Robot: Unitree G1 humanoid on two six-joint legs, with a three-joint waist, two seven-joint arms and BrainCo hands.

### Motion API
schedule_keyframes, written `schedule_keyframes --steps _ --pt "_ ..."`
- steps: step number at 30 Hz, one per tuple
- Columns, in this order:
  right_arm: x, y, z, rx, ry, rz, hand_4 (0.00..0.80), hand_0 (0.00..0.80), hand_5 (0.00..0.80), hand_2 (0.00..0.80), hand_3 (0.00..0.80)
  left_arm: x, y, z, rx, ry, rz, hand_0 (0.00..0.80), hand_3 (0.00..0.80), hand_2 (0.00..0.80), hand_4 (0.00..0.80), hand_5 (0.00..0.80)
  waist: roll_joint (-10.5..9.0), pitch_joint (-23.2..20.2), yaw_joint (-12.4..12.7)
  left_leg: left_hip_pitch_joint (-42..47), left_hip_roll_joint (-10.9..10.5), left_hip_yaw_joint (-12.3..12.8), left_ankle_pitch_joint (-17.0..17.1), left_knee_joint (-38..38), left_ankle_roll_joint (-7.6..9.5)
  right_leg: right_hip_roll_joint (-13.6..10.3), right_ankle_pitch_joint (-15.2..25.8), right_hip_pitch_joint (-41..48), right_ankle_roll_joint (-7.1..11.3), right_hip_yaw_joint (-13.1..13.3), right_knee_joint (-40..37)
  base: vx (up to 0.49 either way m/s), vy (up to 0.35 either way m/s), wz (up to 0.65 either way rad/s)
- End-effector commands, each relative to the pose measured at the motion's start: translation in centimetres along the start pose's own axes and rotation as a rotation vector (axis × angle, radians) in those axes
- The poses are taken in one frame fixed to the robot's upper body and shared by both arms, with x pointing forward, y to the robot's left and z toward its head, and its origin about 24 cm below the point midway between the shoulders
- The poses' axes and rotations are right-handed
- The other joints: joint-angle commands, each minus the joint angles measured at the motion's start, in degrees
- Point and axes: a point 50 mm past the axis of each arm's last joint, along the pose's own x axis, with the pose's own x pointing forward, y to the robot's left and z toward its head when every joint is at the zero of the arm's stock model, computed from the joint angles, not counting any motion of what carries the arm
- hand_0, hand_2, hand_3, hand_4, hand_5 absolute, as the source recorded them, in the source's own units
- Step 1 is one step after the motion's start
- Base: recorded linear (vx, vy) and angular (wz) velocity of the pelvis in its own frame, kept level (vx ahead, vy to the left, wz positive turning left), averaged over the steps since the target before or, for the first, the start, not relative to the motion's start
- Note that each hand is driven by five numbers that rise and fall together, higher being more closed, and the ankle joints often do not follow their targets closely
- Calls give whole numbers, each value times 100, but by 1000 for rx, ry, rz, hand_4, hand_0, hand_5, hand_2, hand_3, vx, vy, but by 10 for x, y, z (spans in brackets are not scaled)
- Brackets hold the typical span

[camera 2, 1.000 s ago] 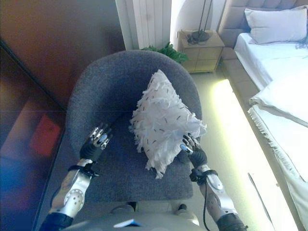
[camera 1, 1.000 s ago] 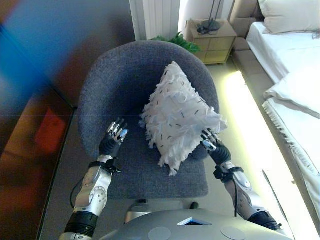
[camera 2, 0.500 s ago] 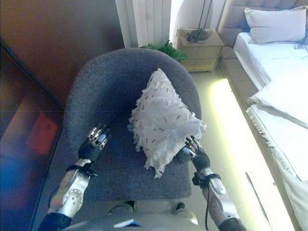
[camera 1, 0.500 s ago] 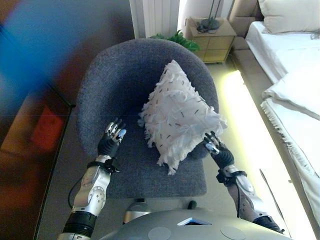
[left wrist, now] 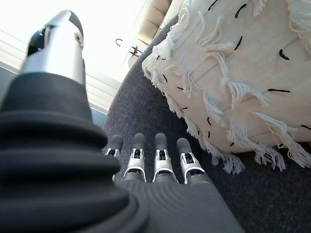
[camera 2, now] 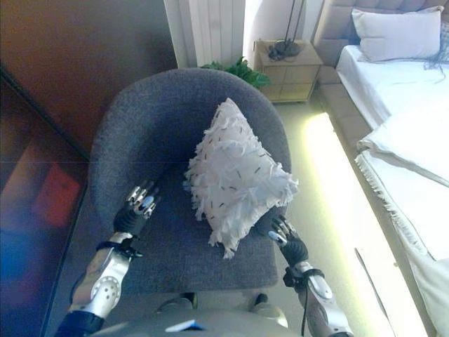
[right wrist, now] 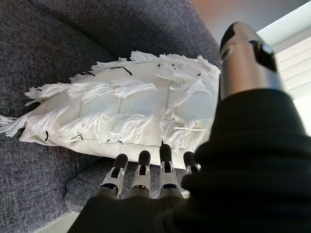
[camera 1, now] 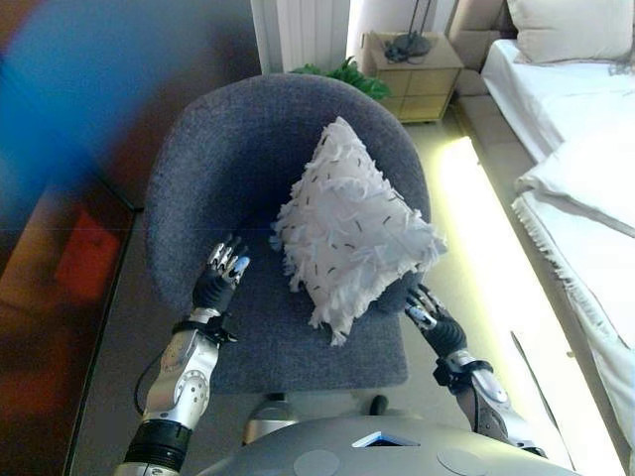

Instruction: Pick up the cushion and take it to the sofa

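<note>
Bed: white bed [camera 1: 585, 119] runs along my right side, well apart from everything I'm working on, pillow up at the head end.
Armchair: big round grey armchair [camera 1: 213, 159] right in front of me, curved back, seat facing me.
Cushion: the white fringed cushion [camera 1: 352, 230] with little black flecks is still on the armchair, propped on edge against the right part of the backrest, one corner pointing up, the lower corner down on the seat.
Nightstand: small wooden nightstand [camera 1: 412, 64] behind the chair beside the bed, dark cables piled on top.
Plant: bit of green plant [camera 1: 342, 74] poking up behind the chair back.
My left hand: left hand [camera 1: 220, 278] hovers over the left part of the seat, fingers [left wrist: 160, 155] straight and spread a little, holding nothing, clearly apart from the cushion.
My right hand: right hand [camera 1: 432, 322] sits at the seat's front right edge, just below the cushion's right corner, fingers [right wrist: 142, 170] stretched out towards the fringe, nothing gripped. Can't tell if the tips actually touch it.
</note>
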Motion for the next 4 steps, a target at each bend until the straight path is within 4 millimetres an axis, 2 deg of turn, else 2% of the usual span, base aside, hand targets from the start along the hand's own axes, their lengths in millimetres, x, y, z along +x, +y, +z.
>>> schedule_keyframes --steps 1,4 --pt "6 8 24 24 -142 31 0 0 0 0 0 7 -7 33 14 -148 -53 0 0 0 0 0 -206 74 0 -122 -281 133 -114 88 331 -76 104 -118 109 -34 64 0 0 0" --pt "6 9 25 22 -148 33 0 0 0 0 0 8 -8 33 20 -146 -52 0 0 0 0 0 -210 75 -2 -124 -279 134 -118 94 331 -77 103 -125 110 -41 72 0 0 0"
